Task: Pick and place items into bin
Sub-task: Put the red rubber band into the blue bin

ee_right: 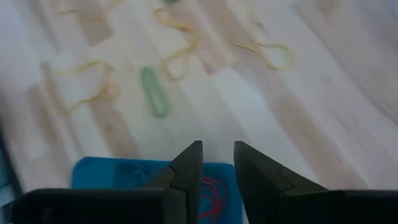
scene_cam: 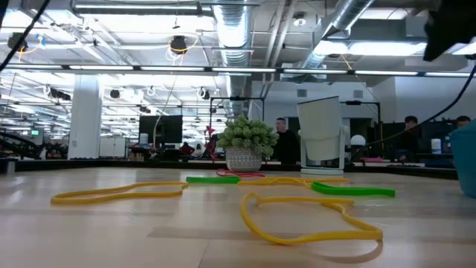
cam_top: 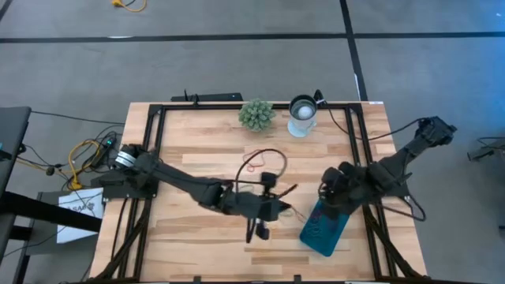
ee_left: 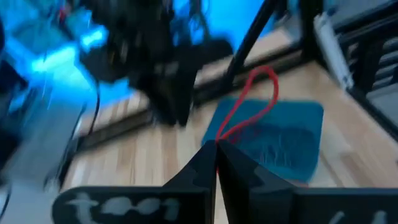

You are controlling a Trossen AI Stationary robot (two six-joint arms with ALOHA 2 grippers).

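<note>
Left gripper (ee_left: 216, 155) is pinched shut on a red band (ee_left: 249, 109), seen in the left wrist view with the loop dangling out from the fingertips above the teal bin (ee_left: 286, 134). In the high view it sits centre-bottom of the frame, just left of the bin (cam_top: 325, 229), which lies lower right.

Right gripper (ee_right: 217, 165) has its fingers slightly apart, nothing between them, hovering by the bin's upper end; red bands (ee_right: 211, 190) already lie inside.

Handling guess: the bands look thin, light and floppy, no stiffness, so they will swing and drape. A pinch anywhere on the strand should do; grabbing where two strands cross or lie together probably gives a surer hold. They lie flat on the table (cam_top: 197, 142), so the fingertips likely have to touch the wood.

Still loose: yellow bands (scene_cam: 312, 219) and green bands (scene_cam: 349, 191) across the low view's foreground, plus a red band (cam_top: 254, 160) mid-table in the high view.

Around: spiky green plant ball (cam_top: 256, 114) and a round white-and-metal cup (cam_top: 302, 114) at top centre, well apart from the bin. Right arm (cam_top: 387, 170) crowds the bin's upper edge, the likeliest obstruction for a drop. People stand in the room beyond.
</note>
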